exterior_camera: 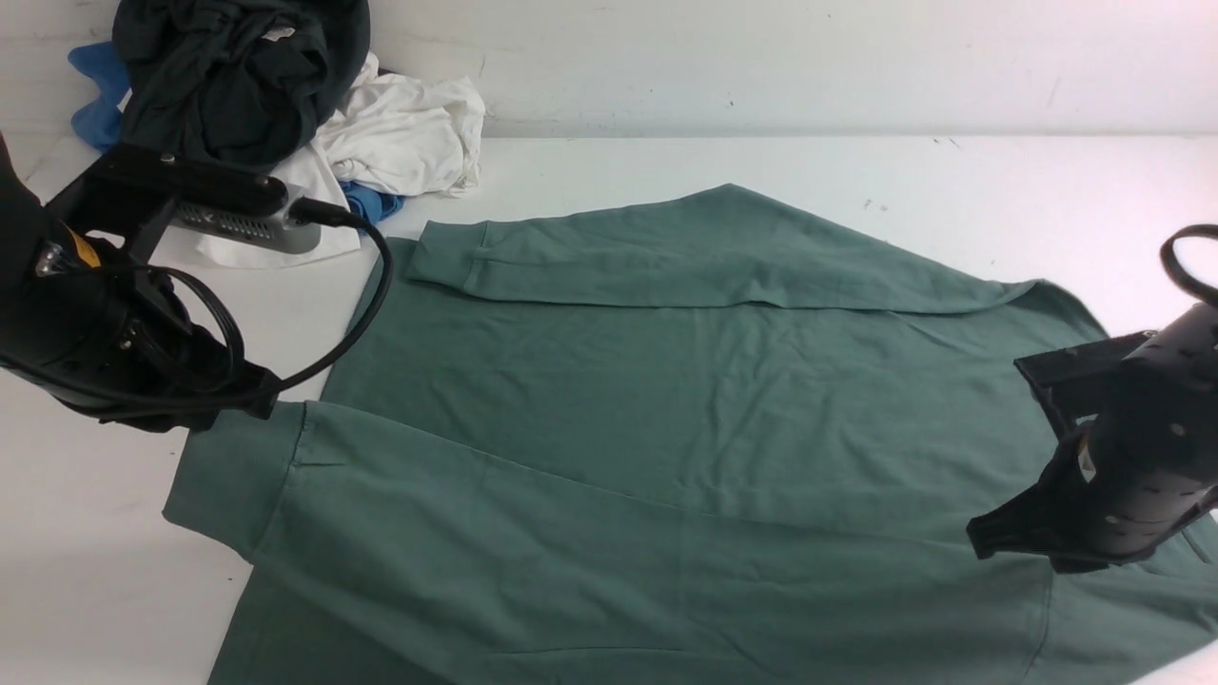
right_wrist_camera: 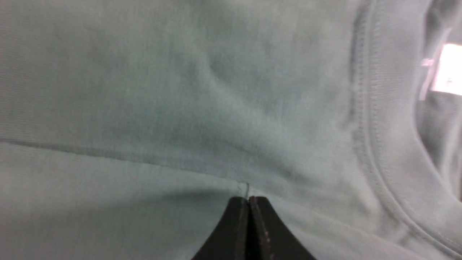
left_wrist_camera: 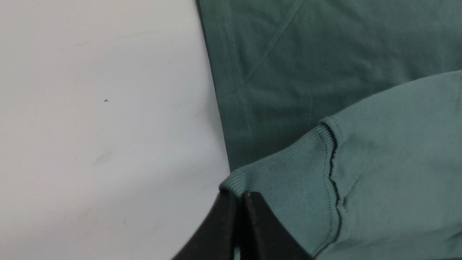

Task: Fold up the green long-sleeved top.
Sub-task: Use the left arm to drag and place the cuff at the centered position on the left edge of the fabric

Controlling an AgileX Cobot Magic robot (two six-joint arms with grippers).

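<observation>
The left fingers (left_wrist_camera: 223, 231) are pinched shut on the ribbed cuff (left_wrist_camera: 288, 187) of the near sleeve, at the garment's nine o'clock. The right fingers (right_wrist_camera: 231, 234) are clamped on a fold beside the collar (right_wrist_camera: 382, 144) — about four o'clock. The green top (exterior_camera: 666, 409) lies spread flat on the white table (exterior_camera: 95, 571).

The green top (exterior_camera: 666, 400) is soft, matt knit cloth, faintly creased. Its cuff (left_wrist_camera: 288, 187) is finely ribbed with a stitched seam, and the collar (right_wrist_camera: 382, 144) carries rows of stitching. The table (exterior_camera: 761, 162) is smooth, matt white and lightly scuffed. The left gripper (left_wrist_camera: 240, 196) and right gripper (right_wrist_camera: 248, 200) look like matt black plastic. At eleven o'clock, the clothes pile (exterior_camera: 285, 105) is crumpled dark, white and blue cloth.
</observation>
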